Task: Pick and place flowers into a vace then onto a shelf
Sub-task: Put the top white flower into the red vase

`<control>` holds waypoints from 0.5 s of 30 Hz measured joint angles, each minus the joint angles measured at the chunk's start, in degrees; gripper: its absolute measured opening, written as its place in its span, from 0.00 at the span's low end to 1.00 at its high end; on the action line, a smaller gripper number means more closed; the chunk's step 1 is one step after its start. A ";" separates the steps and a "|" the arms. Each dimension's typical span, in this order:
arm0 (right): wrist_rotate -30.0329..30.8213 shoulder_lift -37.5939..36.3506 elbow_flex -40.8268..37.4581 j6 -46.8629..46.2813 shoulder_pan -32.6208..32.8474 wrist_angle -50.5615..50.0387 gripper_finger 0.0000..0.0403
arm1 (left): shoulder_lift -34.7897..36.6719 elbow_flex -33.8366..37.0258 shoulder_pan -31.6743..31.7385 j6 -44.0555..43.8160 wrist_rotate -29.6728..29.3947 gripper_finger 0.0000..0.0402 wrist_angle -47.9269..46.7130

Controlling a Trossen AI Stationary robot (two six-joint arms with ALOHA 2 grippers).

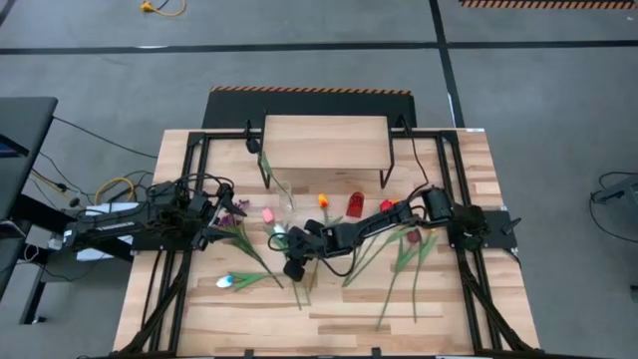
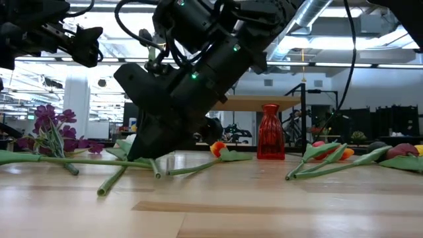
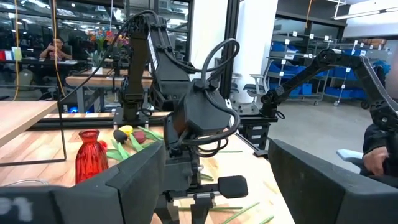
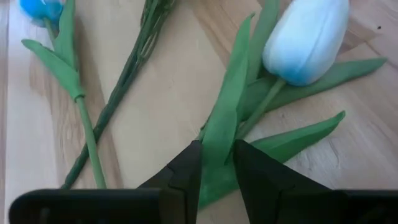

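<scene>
**A robotics lab on an open industrial floor**

The butcher-block table (image 1: 299,319) stands on a grey concrete floor (image 1: 538,90) marked with dark tape lines and a hazard-striped strip (image 1: 309,91). Loose cables (image 1: 110,187) trail beside it. Beyond the left gripper's fingers (image 3: 134,180), the room holds more wooden workbenches (image 3: 18,118), another robot arm (image 3: 311,78), blue storage bins (image 3: 292,62) on racks and a seated person (image 3: 56,48). Exposed ducts (image 2: 324,16) and strip lights run overhead.
</scene>
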State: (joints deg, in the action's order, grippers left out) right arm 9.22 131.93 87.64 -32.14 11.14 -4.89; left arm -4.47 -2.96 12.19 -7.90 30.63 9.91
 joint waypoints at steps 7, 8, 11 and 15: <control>-0.03 -0.94 -0.20 0.02 -0.06 -0.37 0.06 | 0.00 0.00 0.02 0.00 0.00 0.69 -0.02; -0.22 -1.42 -0.25 0.33 -0.09 -0.84 0.03 | 0.00 0.00 0.02 0.00 0.00 0.69 -0.02; 0.07 -2.58 -0.43 0.88 -0.07 -1.93 0.02 | 0.00 0.00 0.01 -0.01 0.00 0.69 -0.07; 2.56 -5.75 -0.38 1.34 0.14 -3.68 0.01 | -0.01 0.00 0.00 -0.02 0.00 0.69 -0.11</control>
State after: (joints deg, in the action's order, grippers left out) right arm 11.79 126.18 87.26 -30.80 11.28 -8.56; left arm -4.48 -2.96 12.19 -7.92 30.63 9.80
